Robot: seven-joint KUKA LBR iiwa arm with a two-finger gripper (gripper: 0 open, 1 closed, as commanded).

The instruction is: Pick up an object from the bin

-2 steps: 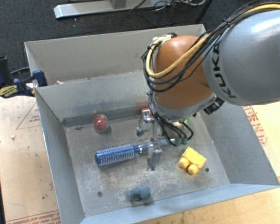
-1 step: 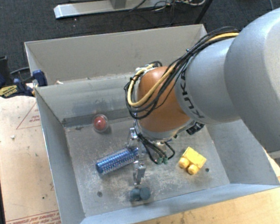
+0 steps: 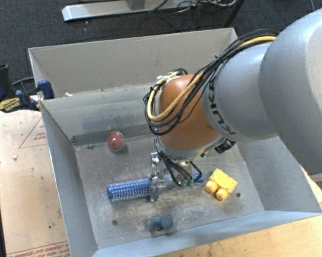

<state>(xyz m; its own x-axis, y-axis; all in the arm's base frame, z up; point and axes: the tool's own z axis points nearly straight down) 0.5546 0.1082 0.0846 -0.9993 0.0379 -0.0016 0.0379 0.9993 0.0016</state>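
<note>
My gripper (image 3: 157, 182) reaches down to the bin floor near the middle, its metal fingers at the right end of a blue ribbed cylinder (image 3: 128, 190) that lies on its side. Whether the fingers clasp that end I cannot make out. A yellow block (image 3: 220, 184) with two round studs lies just right of the gripper. A small grey-blue lump (image 3: 161, 223) rests in front of it, near the bin's front wall.
A red ball (image 3: 115, 141) sits at the back left of the floor, close to the rear wall. The arm with its orange cover and cables hangs over the bin's middle and right, hiding the floor beneath.
</note>
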